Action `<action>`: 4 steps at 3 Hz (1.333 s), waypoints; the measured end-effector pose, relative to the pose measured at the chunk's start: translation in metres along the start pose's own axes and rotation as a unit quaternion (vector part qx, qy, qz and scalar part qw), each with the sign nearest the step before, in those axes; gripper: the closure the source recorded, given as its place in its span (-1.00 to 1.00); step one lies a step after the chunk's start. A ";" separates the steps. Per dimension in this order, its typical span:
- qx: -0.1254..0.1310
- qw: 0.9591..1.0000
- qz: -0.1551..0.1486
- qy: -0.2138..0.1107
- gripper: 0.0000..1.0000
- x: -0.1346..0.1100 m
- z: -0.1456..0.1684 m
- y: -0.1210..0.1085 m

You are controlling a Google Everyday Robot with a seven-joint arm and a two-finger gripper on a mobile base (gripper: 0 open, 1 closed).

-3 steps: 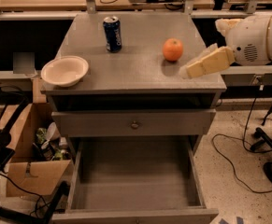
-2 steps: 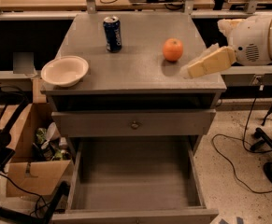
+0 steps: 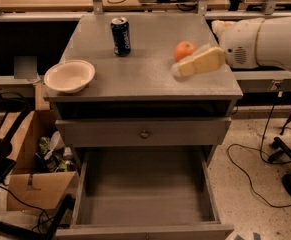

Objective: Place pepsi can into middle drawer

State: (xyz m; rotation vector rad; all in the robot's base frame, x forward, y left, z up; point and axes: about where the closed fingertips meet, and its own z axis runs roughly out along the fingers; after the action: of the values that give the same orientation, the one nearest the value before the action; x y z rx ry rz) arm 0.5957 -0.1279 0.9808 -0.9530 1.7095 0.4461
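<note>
We see the hand low over the surface, not clenched, the pepsi can upright well apart from it, the middle drawer open below.

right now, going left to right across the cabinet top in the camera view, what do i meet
white bowl, pepsi can, orange fruit; the tool sits over the right side of the cabinet top, overlapping the orange fruit, so it's left unordered
</note>
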 end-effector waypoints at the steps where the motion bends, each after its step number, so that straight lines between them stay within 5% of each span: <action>1: 0.022 0.999 0.017 -0.037 -1.00 -0.009 0.058 -0.022; 3: 0.069 0.995 0.023 -0.071 -1.00 -0.031 0.178 -0.060; 4: 0.063 0.994 0.018 -0.093 -1.00 -0.047 0.223 -0.067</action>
State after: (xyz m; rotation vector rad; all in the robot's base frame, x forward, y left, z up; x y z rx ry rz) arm 0.7910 0.0049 0.9564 -0.7668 1.5688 0.4316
